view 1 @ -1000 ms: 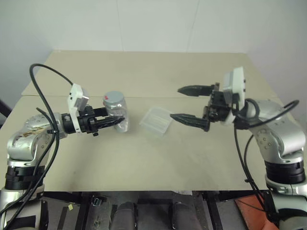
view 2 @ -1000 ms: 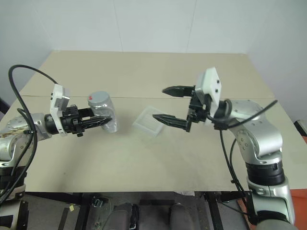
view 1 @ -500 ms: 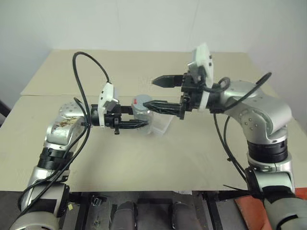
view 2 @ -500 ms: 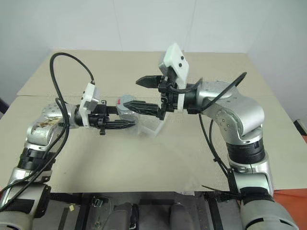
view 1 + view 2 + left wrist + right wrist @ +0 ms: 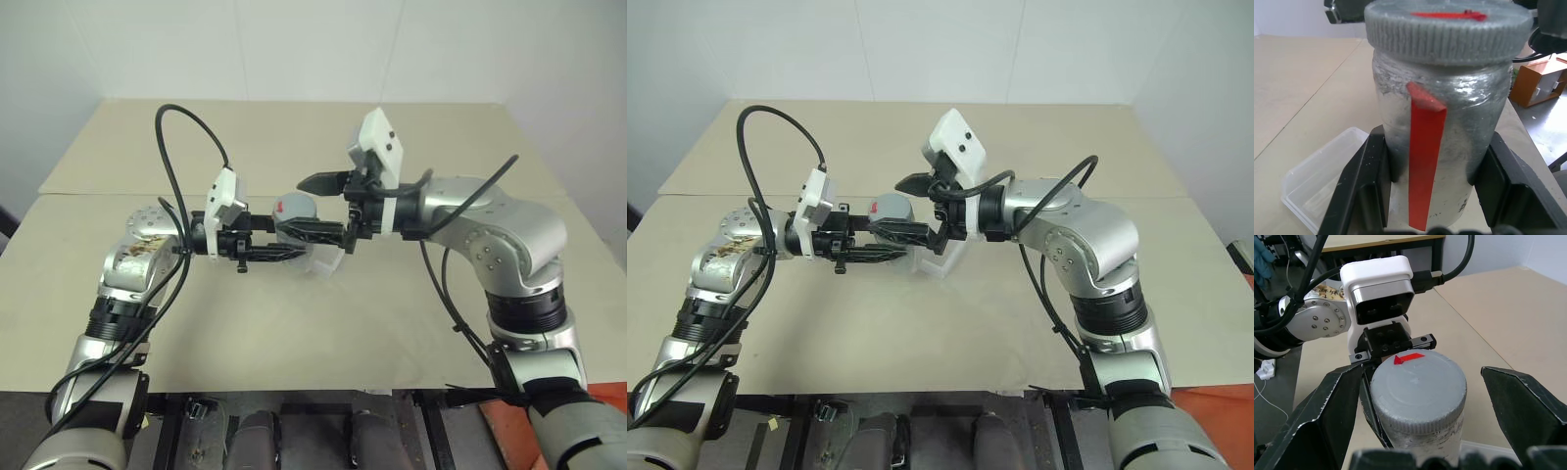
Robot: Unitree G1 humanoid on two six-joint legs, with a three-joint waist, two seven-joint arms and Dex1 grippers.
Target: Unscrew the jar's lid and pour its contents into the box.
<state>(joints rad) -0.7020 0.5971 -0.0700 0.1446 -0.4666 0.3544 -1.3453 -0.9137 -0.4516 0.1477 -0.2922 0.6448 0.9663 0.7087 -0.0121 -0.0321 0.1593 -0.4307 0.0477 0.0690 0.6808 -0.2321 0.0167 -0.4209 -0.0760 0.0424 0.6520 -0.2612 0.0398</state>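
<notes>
The silvery-grey jar (image 5: pixel 1444 147) with a red stripe is held upright above the table, and my left gripper (image 5: pixel 292 241) is shut on its body. Its ribbed grey lid (image 5: pixel 1418 387), marked with a red arrow, sits on top of it. My right gripper (image 5: pixel 299 207) points level at the jar from the other side. It is open, with one finger (image 5: pixel 1327 416) on each side of the lid and a gap on both sides. The clear box (image 5: pixel 330 258) lies on the table just below and behind the jar. The contents are hidden inside the jar.
The beige table (image 5: pixel 294 323) has a seam across its far part and open room in front and on both sides. Black cables loop over both arms. An orange object (image 5: pixel 1542 81) stands on the floor beyond the table's edge.
My left gripper has carried the jar rightwards to the middle, over the box. My right gripper has swung left, and its open fingers now bracket the lid.
</notes>
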